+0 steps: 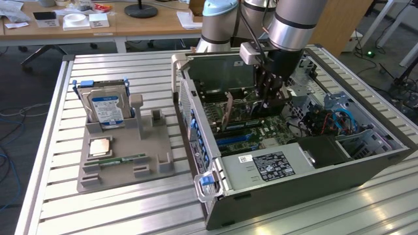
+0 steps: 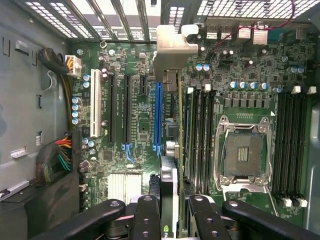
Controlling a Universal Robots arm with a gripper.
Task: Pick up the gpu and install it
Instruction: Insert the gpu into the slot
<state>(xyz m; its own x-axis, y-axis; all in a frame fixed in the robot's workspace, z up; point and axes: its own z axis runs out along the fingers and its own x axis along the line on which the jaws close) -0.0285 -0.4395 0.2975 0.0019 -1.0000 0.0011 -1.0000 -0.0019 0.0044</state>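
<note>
Inside the open computer case [image 1: 307,188], the gripper [image 2: 170,204] hangs over the motherboard [image 2: 250,102]; jaws clamped on the gpu [image 2: 169,175], held edge-on near the blue slot [image 2: 159,115].

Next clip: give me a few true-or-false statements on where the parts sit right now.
1. The hand grips the gpu inside the open computer case. True.
2. The hard drive lies inside the case. False: it stands in the grey holder at the exterior view's left.
3. The motherboard's CPU socket is empty. True.
4. A RAM stick lies atop the hard drive. False: it lies flat on the holder, apart from the drive.
</note>
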